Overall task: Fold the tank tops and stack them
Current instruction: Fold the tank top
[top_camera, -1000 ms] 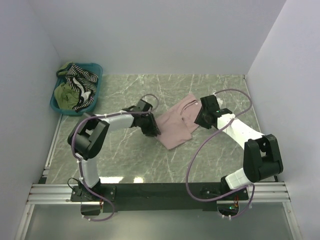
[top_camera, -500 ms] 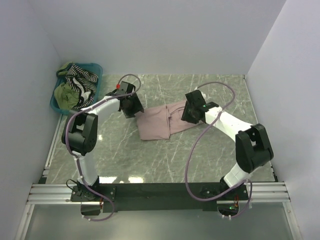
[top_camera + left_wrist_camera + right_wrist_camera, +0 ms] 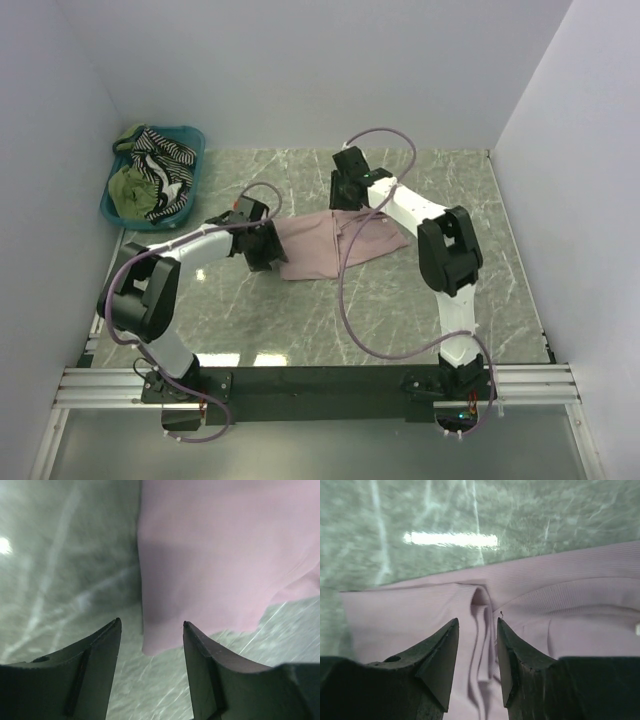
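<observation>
A dusty pink tank top (image 3: 315,250) lies folded and flat on the marble table. My left gripper (image 3: 272,252) sits at its left edge; in the left wrist view it (image 3: 151,623) is open over the cloth's near corner (image 3: 215,555), gripping nothing. My right gripper (image 3: 345,205) hovers at the top's far edge. In the right wrist view it (image 3: 477,621) stands open above the pink cloth (image 3: 420,615), a loose wrinkle lying between the fingers. A striped tank top (image 3: 165,155) and an olive one (image 3: 130,188) lie bunched in the basket.
The teal plastic basket (image 3: 195,165) stands at the far left against the side wall. White walls close in the table on the left, back and right. The right arm's purple cable (image 3: 345,300) loops across the table in front of the pink top.
The left gripper pulled the pink top leftward, let go and now sits open at its left edge. The right gripper swept from the right side to the top's far edge.
</observation>
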{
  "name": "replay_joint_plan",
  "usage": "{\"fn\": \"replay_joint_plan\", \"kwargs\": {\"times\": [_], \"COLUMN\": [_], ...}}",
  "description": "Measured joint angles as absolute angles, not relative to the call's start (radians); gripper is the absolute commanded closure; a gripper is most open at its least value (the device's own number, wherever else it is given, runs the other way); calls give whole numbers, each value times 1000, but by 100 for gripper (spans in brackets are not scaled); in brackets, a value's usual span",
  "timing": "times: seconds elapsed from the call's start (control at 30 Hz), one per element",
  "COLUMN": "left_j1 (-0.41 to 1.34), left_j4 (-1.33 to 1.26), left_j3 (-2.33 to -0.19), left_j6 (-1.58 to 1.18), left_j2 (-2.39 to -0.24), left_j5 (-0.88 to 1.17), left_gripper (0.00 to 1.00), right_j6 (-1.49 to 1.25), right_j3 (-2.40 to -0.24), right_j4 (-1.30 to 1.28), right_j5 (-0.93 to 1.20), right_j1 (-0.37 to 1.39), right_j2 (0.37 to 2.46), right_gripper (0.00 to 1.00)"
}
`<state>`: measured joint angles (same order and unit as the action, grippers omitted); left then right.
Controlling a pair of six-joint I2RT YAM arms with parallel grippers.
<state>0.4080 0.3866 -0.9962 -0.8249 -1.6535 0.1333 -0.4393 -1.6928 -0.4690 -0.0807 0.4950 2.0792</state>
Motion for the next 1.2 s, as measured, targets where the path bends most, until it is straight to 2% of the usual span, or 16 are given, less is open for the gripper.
{"fn": "replay_joint_plan", "kwargs": {"times": [0.3,0.5,0.93,1.2], "left_j1": [507,507,506,505], "left_j4": [347,358,360,331], "left_j3": [-948,-937,-917,-899], "left_j6": [-833,-837,-855,-852], "left_j2": [-1654,-1654,-1653,-1641], "left_j5": [165,143,115,133], "left_gripper": [41,44,43,36], "right_j6": [-394,-394,-399,-403], "right_j3": [-1745,-1753,-1713,-1675], "right_j4": [-519,-511,-474,-452], "right_j5": [-52,-40,-42,-44], "right_j1": [495,495,502,506], "right_j2": [2204,2209,2201,2160], "right_gripper": [56,56,57,57]}}
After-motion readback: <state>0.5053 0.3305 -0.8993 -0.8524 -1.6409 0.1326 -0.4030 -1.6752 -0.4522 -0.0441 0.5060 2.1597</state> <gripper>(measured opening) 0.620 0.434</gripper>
